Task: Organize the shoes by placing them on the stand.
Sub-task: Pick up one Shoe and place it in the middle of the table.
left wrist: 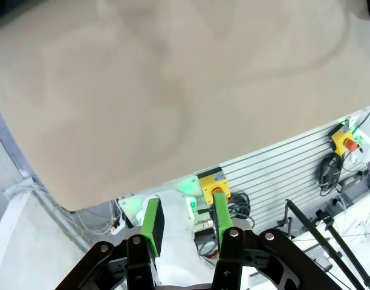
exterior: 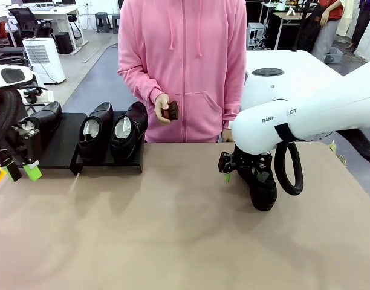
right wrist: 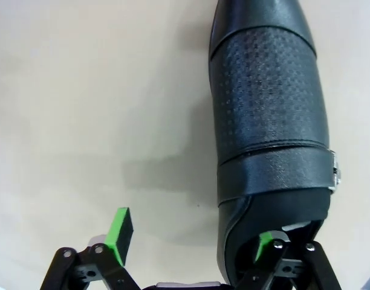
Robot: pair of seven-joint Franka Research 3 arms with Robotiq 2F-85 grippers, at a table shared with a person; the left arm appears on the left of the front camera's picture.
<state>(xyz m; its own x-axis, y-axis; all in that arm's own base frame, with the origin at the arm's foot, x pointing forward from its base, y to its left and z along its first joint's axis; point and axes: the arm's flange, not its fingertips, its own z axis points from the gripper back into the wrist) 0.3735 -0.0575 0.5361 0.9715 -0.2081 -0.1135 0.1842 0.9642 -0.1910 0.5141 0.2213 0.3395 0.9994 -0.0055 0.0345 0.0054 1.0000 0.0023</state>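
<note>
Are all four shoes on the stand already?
No, three sit on the stand; the fourth shoe is on the table at the right tool.

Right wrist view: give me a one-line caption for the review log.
Open right gripper straddles the side wall of a black shoe on the tan table, one finger inside its opening.

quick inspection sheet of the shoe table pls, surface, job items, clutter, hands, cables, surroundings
surface: tan tabletop, bare around the lone shoe.
job's things: three shoes on the stand at far left; the fourth shoe on the table at right, off the stand.
clutter: nothing seen on the table; small brown object in the person's hand.
grippers: left hand open, holding nothing; right hand open, one finger in the fourth shoe's opening, the other outside it.
cables: black hose looped at the right wrist.
surroundings: person in a pink hoodie at the far side; white tables behind.
</note>
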